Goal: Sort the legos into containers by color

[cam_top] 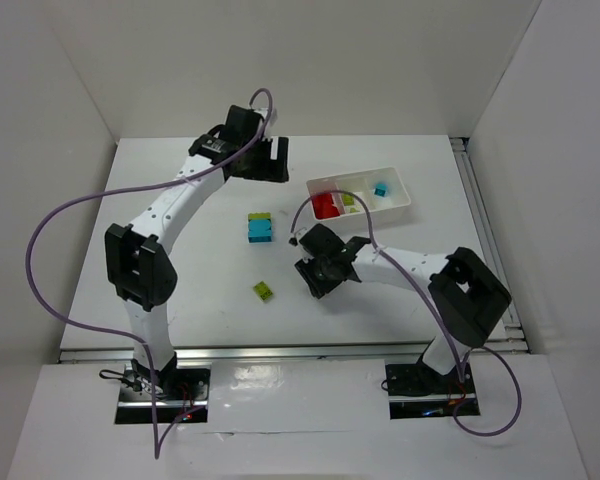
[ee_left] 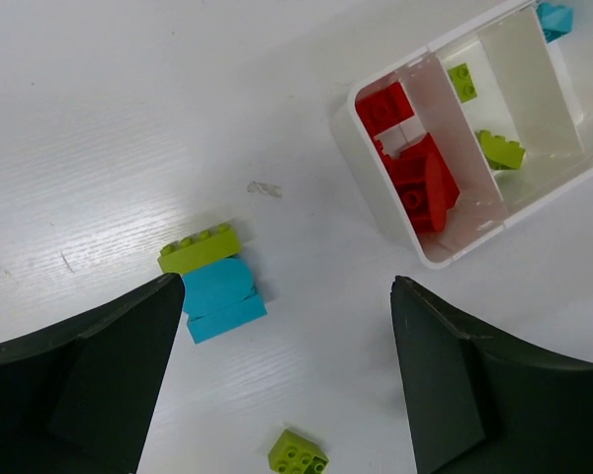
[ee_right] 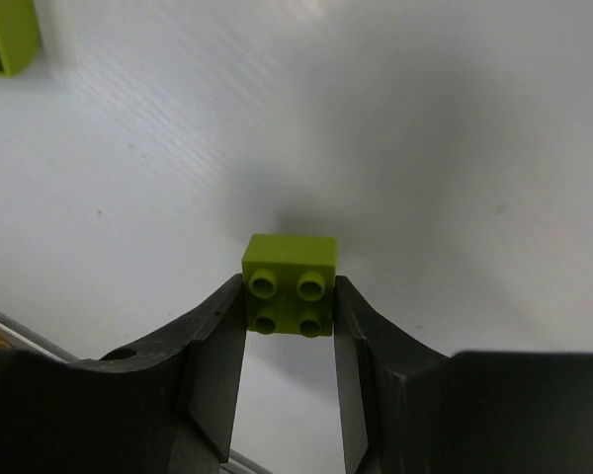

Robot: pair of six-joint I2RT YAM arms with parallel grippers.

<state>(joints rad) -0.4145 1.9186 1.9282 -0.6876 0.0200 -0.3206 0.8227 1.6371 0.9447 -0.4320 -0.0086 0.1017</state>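
My right gripper [cam_top: 318, 272] is shut on a lime green brick [ee_right: 290, 281], studs facing the camera, over the white table in front of the tray. Another lime brick [cam_top: 265, 291] lies loose to its left; it also shows in the left wrist view [ee_left: 296, 454]. A lime brick [ee_left: 200, 248] sits against a cyan brick [ee_left: 219, 296] at mid-table, which appear in the top view as one cluster [cam_top: 260, 228]. The white three-compartment tray [cam_top: 401, 205] holds red bricks [cam_top: 328, 205], lime bricks [ee_left: 499, 148] and a cyan brick [cam_top: 380, 189]. My left gripper [cam_top: 270, 160] is open and empty, high above the table's far side.
White walls enclose the table on three sides. A purple cable loops from each arm. The table's near edge has a metal rail [cam_top: 280, 350]. The corner of a loose lime brick [ee_right: 5, 35] shows at the top left of the right wrist view.
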